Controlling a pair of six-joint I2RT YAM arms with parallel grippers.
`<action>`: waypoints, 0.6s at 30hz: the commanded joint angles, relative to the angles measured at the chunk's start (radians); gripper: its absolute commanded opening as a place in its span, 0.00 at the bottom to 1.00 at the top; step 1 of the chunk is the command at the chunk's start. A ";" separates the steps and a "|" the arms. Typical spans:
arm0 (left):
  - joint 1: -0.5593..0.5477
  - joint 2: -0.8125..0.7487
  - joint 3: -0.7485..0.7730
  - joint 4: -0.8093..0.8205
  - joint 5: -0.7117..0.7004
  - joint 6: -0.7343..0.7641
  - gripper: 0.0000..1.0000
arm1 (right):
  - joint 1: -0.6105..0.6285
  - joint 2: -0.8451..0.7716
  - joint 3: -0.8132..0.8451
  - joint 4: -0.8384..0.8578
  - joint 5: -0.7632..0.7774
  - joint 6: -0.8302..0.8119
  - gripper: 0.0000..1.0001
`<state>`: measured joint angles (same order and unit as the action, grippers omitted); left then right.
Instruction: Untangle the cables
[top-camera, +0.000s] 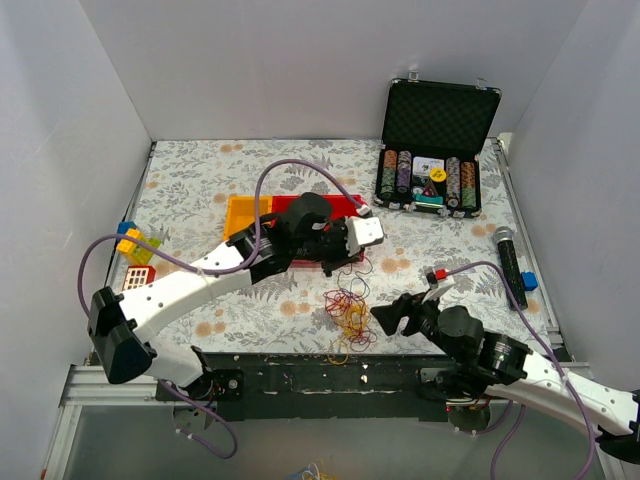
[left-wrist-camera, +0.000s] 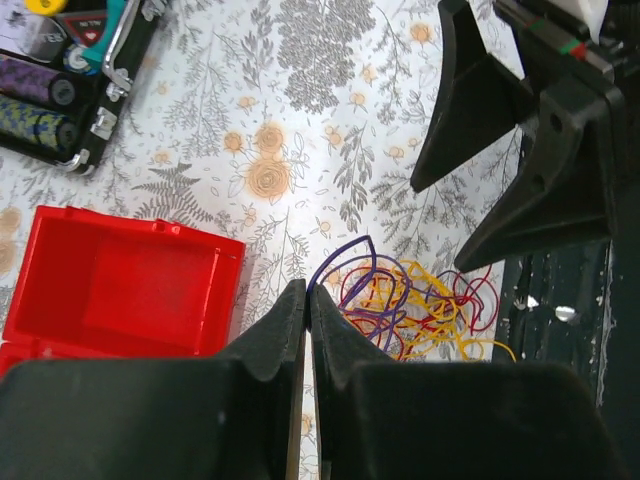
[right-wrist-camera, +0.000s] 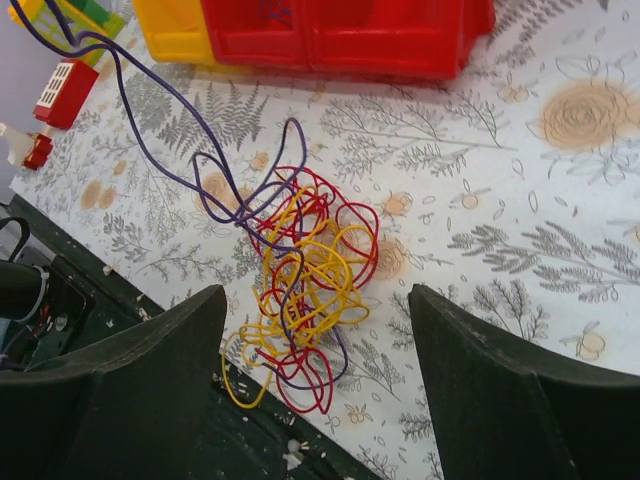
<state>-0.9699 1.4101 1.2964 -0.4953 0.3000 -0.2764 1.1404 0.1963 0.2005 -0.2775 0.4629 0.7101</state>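
**Left wrist view: one purple strand pinched, the knot lies below**

From this camera I see the left claw closed fully. Its two black fingers are pressed together on one thin purple strand, which leaves the fingertips and bends down into the heap. I judge that purple is chosen because it lies on the outer side of the knot and may slide out first.

The small tangle of thin red, yellow and purple wires lies on the table near its front edge, close to the dark metal front rail. In the right wrist view the purple strand climbs from it to the upper left and out of the picture, which fits a line lifted by the left claw.

The right claw stands wide open and holds nothing, with both fingers to the right of the tangle. It is raised above the table. I think it waits there to hold the heap down, otherwise the whole bundle may follow the pull.

The table carries a floral-printed cloth. Behind the tangle stand a red plastic bin and a yellow plastic bin, side by side. An open black case of poker chips is at the far right, a black microphone near the right edge and coloured toy blocks at the left. Plain white walls close three sides.
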 joint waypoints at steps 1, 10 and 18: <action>-0.003 -0.059 -0.043 0.052 -0.068 -0.096 0.00 | 0.005 0.073 0.062 0.249 -0.018 -0.187 0.85; -0.001 -0.071 0.033 0.026 -0.119 -0.121 0.00 | 0.005 0.394 0.100 0.624 -0.037 -0.376 0.89; -0.003 -0.111 0.101 -0.046 -0.081 -0.161 0.00 | 0.005 0.659 0.071 0.848 -0.032 -0.403 0.88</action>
<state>-0.9707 1.3628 1.3724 -0.5117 0.2020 -0.4088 1.1404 0.7704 0.2710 0.3805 0.4191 0.3401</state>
